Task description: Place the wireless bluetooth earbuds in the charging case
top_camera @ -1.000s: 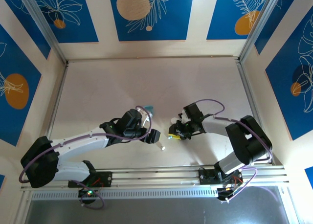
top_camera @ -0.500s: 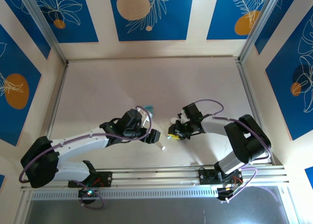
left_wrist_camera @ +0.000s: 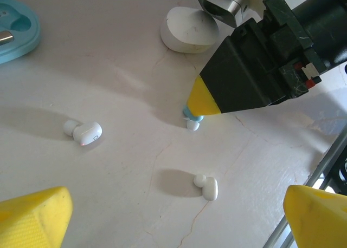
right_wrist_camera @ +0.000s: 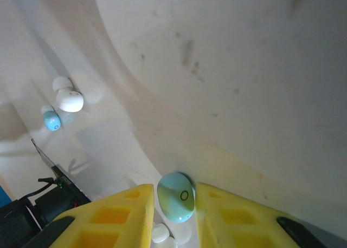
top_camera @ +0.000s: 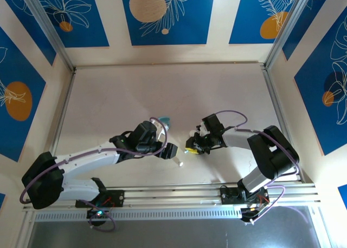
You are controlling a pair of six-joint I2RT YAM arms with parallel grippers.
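Observation:
My right gripper (right_wrist_camera: 174, 200) is part open around a light blue earbud (right_wrist_camera: 177, 197), not yet pinched between its yellow fingers (right_wrist_camera: 122, 215) right at the table surface. In the left wrist view the same earbud (left_wrist_camera: 191, 118) pokes out under the right gripper's yellow tip (left_wrist_camera: 205, 98). Two white earbuds (left_wrist_camera: 87, 132) (left_wrist_camera: 207, 187) lie loose on the table. My left gripper (left_wrist_camera: 173, 226) hovers above them, open and holding nothing. An open light blue case (left_wrist_camera: 13, 28) and a shut white case (left_wrist_camera: 187, 30) lie beyond. Another light blue earbud (right_wrist_camera: 51, 119) lies beside a white earbud (right_wrist_camera: 69, 99).
From above, the light blue case (top_camera: 165, 122) and white case (top_camera: 193, 133) sit mid-table between the two grippers (top_camera: 171, 150) (top_camera: 191, 148). One white earbud (top_camera: 179, 163) lies near the front rail (top_camera: 179, 194). Patterned walls enclose the table.
My right gripper has edged slightly left with its jaws narrowing onto the light blue earbud. The left arm has stayed still.

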